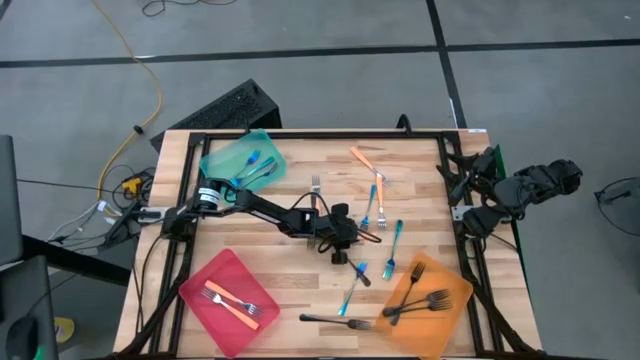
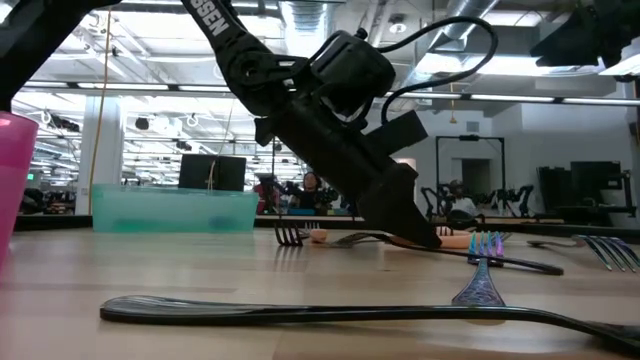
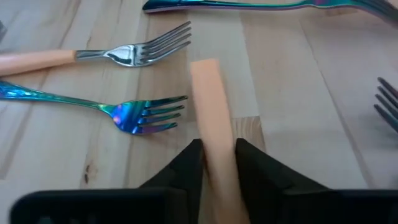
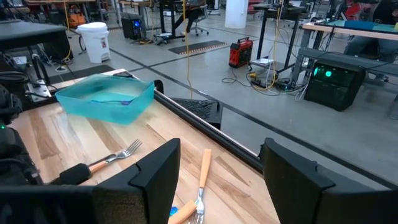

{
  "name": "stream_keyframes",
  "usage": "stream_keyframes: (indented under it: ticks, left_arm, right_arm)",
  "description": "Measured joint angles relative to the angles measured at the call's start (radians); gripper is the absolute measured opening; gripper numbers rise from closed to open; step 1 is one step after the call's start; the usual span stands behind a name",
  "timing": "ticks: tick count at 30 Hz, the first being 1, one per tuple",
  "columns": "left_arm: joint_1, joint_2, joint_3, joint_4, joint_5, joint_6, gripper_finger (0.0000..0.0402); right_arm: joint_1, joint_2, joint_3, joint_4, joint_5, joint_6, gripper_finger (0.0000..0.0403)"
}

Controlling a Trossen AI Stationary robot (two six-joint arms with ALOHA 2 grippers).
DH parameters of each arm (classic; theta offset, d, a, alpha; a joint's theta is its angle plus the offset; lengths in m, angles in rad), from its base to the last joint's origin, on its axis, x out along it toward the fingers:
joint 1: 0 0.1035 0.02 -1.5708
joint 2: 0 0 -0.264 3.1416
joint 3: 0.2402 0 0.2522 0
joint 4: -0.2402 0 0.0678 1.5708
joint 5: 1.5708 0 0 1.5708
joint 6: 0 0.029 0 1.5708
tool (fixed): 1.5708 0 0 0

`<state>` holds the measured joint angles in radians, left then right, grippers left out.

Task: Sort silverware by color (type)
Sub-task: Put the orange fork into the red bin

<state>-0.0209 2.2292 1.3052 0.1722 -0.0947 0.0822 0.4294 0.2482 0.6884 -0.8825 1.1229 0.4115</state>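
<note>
Left hand [image 3: 219, 163]: your fingers straddle the handle of an orange fork [image 3: 211, 99] lying flat on the table [image 3: 292, 106] mid-board; they look pinched on it, though lift-off isn't shown.
Grip risk: you've got the handle near one end, so I'd guess the fork could swing or slip out as you raise it.
Neighbours: an iridescent blue fork [image 3: 134, 115] and a second orange-handled fork [image 3: 112, 55] lie just beside; a sloppy lift could knock them.
Destination: the red tray [image 1: 228, 298] already holds orange forks; a loose grip may drop yours short.
Right hand [image 4: 221, 171]: parked over the table's right side, fingers spread, carrying nothing.
</note>
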Motion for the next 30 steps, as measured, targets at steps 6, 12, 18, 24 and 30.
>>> stream_keyframes:
  ticks: [6,12,18,24,30]
  left_arm:
    - [0.007,0.0,-0.004,0.01,0.019,-0.038,0.0038]
    - [0.007,-0.01,-0.008,0.066,0.012,-0.044,0.0038]
    - [0.012,-0.062,-0.012,0.114,0.002,-0.044,0.0038]
    - [0.013,-0.107,-0.008,0.182,0.004,-0.026,0.0038]
    - [0.024,-0.161,-0.006,0.258,0.003,0.002,0.0038]
  right_arm:
    - [0.0,0.0,0.0,0.0,0.0,0.0,0.0242]
    - [0.0,0.0,0.0,0.0,0.0,0.0,0.0242]
    - [0.0,0.0,0.0,0.0,0.0,0.0,0.0242]
    - [0.0,0.0,0.0,0.0,0.0,0.0,0.0242]
    - [0.0,0.0,0.0,0.0,0.0,0.0,0.0242]
